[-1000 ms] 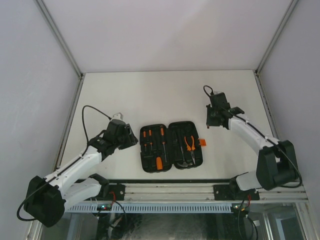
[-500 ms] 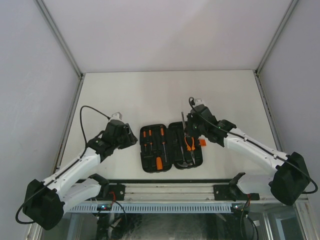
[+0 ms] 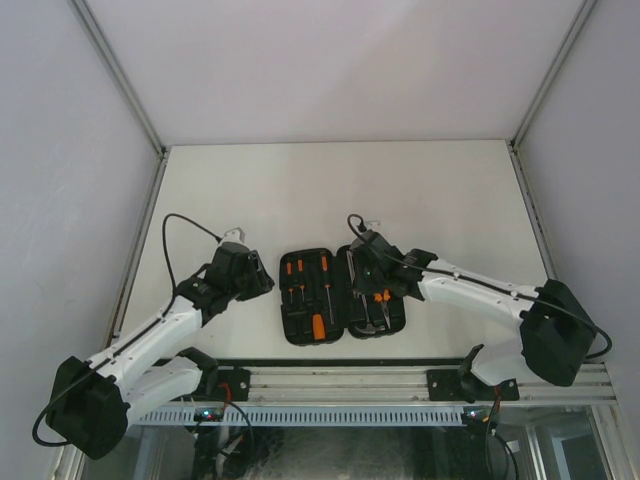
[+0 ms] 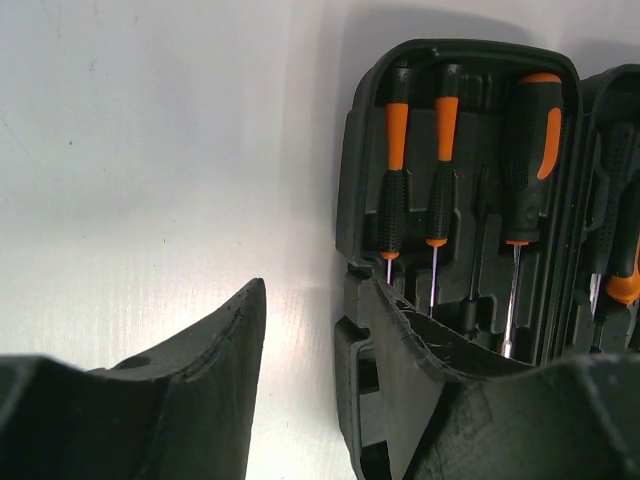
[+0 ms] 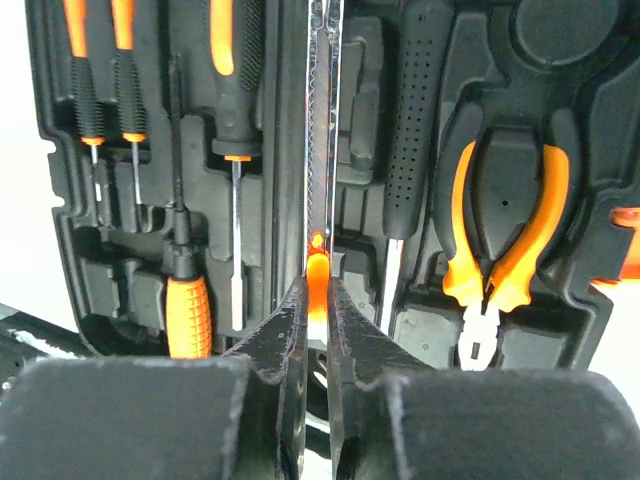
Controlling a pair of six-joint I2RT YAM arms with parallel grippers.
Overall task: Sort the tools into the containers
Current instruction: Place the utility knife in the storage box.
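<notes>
The black tool case [image 3: 290,325] lies open mid-table. Its left half holds orange-and-black screwdrivers [image 3: 298,280]; its right half holds orange-handled pliers [image 3: 380,290] and a black-handled tool [image 5: 410,130]. My right gripper [image 3: 362,264] hovers over the case's hinge, shut on a thin silver tool with an orange end [image 5: 324,120]; in the right wrist view the gripper [image 5: 317,290] pinches the orange end. My left gripper [image 3: 262,283] is open at the case's left edge. In the left wrist view the gripper [image 4: 316,290] hangs empty beside the case rim [image 4: 352,330], next to the screwdrivers [image 4: 397,170].
A small orange latch [image 3: 406,285] sticks out of the case's right side. A stubby orange handle [image 5: 188,315] sits low in the left half. White walls close the table at back and sides. A metal rail [image 3: 340,385] runs along the near edge.
My right arm has swung left from the table's right side to above the case hinge, carrying the thin silver tool. My left arm has barely moved.
</notes>
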